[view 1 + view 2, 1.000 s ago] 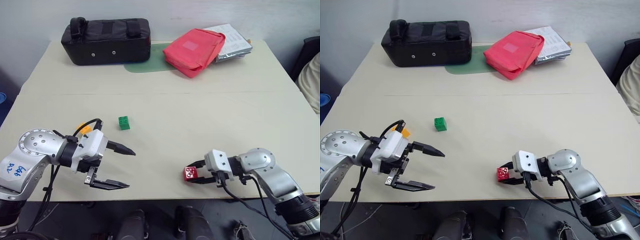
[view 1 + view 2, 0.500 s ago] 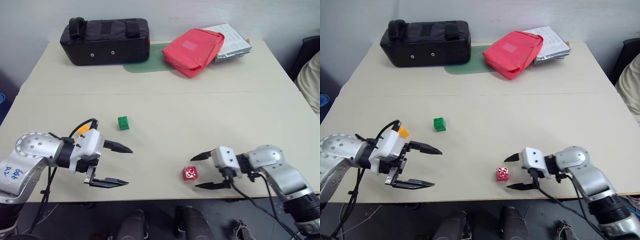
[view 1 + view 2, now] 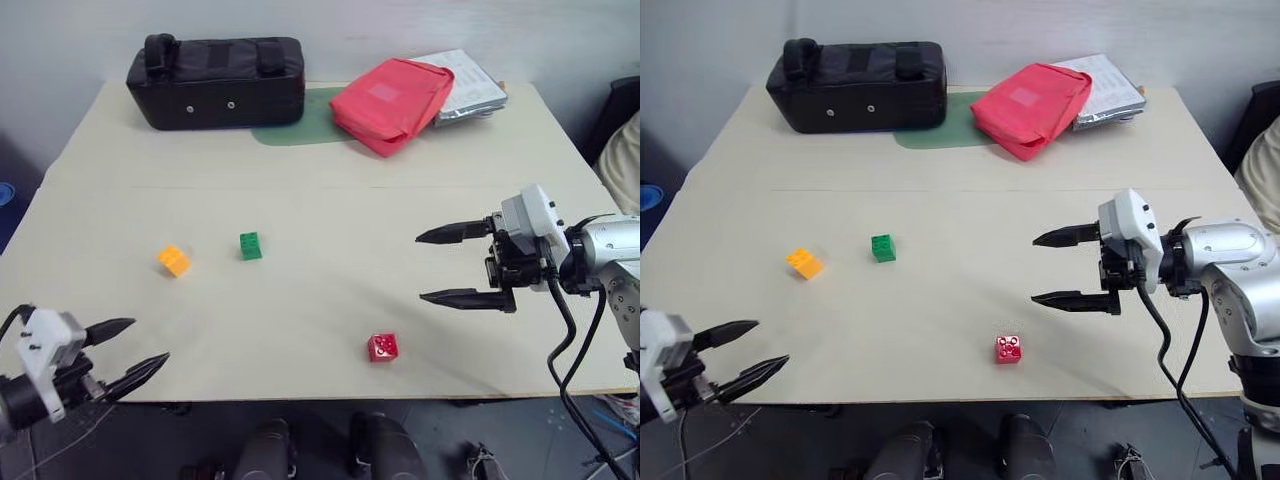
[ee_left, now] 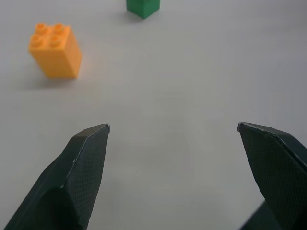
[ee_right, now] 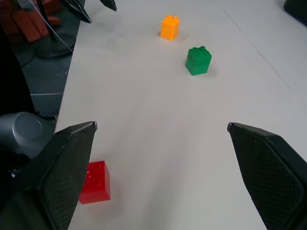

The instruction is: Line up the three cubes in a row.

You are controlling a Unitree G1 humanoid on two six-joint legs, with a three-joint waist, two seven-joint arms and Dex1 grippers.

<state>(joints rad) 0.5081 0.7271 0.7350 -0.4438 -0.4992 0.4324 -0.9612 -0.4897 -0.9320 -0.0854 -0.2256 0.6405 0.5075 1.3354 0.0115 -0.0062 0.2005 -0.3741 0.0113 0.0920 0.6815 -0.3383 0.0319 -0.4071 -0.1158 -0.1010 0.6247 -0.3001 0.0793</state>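
Note:
Three small studded cubes lie apart on the beige table. The orange-yellow cube is at the left, the green cube a little to its right, and the red cube lies alone near the front edge. My right gripper hovers open above the table, up and to the right of the red cube, holding nothing. My left gripper is open at the front left corner, above the table, well short of the orange-yellow cube.
A black case, a green mat, a large red pouch and papers line the far edge of the table. A person's sleeve shows at the right edge.
My right gripper let go of the red cube, opened, and rose up and to the right. My left gripper pulled back to the front left corner, uncovering the orange-yellow cube.

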